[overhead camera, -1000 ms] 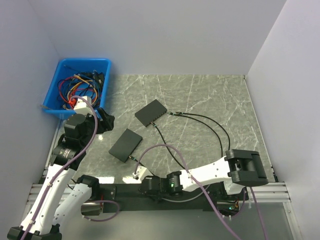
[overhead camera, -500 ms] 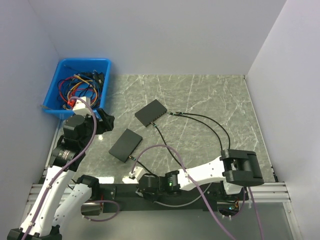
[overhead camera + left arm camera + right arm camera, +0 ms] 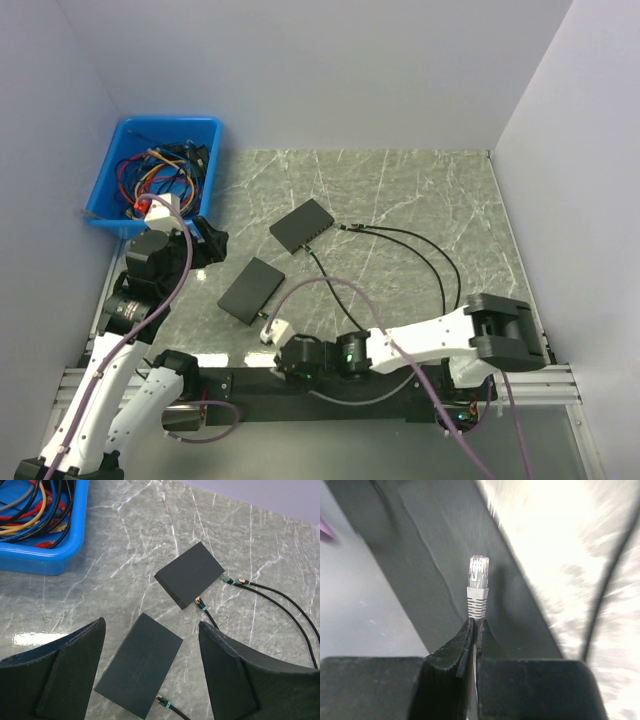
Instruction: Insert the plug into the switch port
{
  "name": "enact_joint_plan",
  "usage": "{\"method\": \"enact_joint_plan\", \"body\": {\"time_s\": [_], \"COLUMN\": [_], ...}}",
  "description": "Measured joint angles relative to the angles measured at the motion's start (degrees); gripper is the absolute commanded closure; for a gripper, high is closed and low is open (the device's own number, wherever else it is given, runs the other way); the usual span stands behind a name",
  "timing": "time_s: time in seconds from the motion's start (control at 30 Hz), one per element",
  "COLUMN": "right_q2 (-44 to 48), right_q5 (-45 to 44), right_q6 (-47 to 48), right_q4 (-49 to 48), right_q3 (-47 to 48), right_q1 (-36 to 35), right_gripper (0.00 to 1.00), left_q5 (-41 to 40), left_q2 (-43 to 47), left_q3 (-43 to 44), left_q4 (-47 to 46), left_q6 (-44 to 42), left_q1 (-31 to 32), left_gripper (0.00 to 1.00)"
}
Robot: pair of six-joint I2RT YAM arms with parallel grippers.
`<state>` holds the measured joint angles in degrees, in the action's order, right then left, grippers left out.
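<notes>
With my right gripper (image 3: 474,630) jaws clamped on the plug (image 3: 478,587) and my left gripper (image 3: 151,625) jaws wide and empty, I'd square the plug to a switch (image 3: 251,290) port before pushing.

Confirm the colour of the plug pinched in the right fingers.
The plug is clear-tipped and light grey behind; the right wrist view shows it best.

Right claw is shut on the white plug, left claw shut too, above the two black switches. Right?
No. The left claw is open, as the left wrist view shows: its jaws stand wide apart above the near black switch and the far black switch. The right claw is indeed shut on the white plug.
</notes>
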<state>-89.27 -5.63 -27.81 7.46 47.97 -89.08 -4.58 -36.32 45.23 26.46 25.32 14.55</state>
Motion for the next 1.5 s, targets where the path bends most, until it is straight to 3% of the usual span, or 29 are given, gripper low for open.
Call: {"method": "enact_joint_plan", "body": {"time_s": [0.2,0.4,0.63,0.87,1.03,1.3,1.5], "right_q2": [9.40,20.20,23.58,27.78,30.95,28.63,22.27], "right_q5": [-4.11,-7.85,-12.15,-15.34,-11.54,6.21,15.13], "right_q6": [4.39,9.16,15.78,22.47,26.77,24.48,20.90], "right_q4": [2.45,-0.07,0.96,2.10,2.25,-6.10,-8.57], "right_q3": [11.13,20.57,31.85,36.20,31.67,9.16,-2.60], "right_q1": [5.64,15.76,24.87,35.65,43.89,44.50,44.48], "right_gripper": [1.00,1.00,1.00,1.00,1.00,1.00,1.00], "left_q5": [-0.50,-0.96,-1.33,-1.36,-1.36,0.07,6.45], "left_q2": [0.46,0.48,0.48,0.48,0.52,0.72,2.84], "left_q3": [0.00,0.00,0.00,0.00,0.00,-0.26,-7.02], "left_q4": [0.00,0.00,0.02,0.02,0.02,-0.52,-6.08], "left_q6": [0.02,0.02,0.02,0.04,0.35,3.61,9.77], "left_q1": [0.00,0.00,-0.09,-0.11,-0.11,-0.11,-0.11], "left_gripper": [0.19,0.19,0.19,0.19,0.19,0.21,0.24]}}
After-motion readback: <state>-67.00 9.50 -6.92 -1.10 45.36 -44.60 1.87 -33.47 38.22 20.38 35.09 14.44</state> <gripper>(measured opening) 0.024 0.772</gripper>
